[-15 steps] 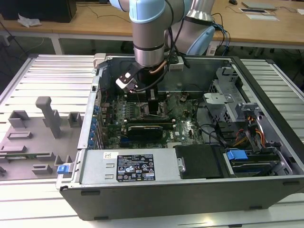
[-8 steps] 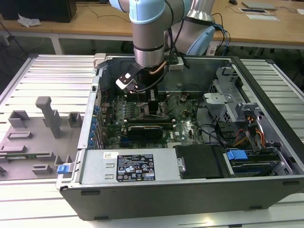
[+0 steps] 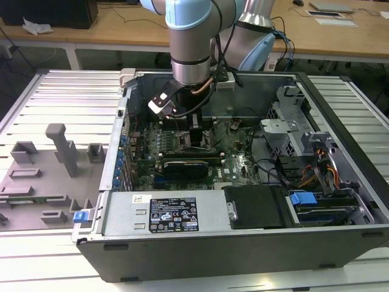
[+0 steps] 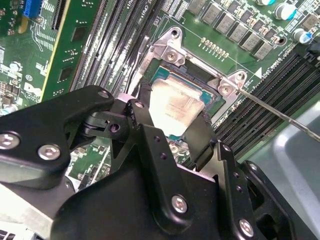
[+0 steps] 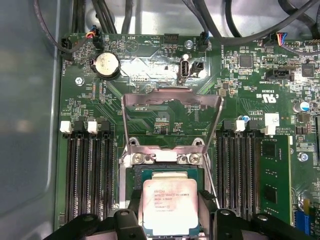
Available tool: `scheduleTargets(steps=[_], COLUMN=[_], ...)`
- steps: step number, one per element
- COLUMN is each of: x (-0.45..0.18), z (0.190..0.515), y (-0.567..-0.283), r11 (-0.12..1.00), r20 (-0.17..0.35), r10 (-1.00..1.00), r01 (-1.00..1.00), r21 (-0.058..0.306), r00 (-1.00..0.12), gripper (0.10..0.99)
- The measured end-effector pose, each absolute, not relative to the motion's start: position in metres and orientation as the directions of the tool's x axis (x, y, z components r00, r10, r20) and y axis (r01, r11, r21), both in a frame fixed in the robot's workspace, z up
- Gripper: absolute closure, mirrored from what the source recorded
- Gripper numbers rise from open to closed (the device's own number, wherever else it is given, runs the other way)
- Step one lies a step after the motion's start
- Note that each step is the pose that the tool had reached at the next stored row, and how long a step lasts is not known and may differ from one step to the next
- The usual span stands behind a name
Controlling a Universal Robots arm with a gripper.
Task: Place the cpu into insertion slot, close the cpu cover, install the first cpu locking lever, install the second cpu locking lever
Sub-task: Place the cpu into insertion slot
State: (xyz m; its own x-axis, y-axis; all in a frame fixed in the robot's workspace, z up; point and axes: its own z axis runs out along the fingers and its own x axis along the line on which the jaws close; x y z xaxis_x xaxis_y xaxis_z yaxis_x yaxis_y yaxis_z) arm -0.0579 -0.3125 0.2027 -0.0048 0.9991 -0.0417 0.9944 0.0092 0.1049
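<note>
The cpu, a pale silvery square, lies in or just above the insertion slot on the green motherboard. My gripper is shut on it, one black finger against each of two opposite edges. In the second wrist view the cpu sits between the fingers inside the socket's metal rim. The cpu cover, a silver frame with a square window, stands swung open beyond the slot. A thin wire locking lever sticks out free beside the socket. In the exterior view the gripper reaches down into the case.
Black memory slots run along both sides of the socket. Cables hang over the board's far edge. The open computer case holds a drive cage on the exterior view's right. Grey fixtures stand on the exterior view's left.
</note>
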Motion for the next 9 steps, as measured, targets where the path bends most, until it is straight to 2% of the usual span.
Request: scheduleTargets(steps=[9], x=[-0.0579], z=[0.2010], y=[-0.3126], r11=[-0.018], r20=[-0.019], r10=[1.000], r01=[0.994], r21=[0.105], r00=[0.020], gripper=[0.557])
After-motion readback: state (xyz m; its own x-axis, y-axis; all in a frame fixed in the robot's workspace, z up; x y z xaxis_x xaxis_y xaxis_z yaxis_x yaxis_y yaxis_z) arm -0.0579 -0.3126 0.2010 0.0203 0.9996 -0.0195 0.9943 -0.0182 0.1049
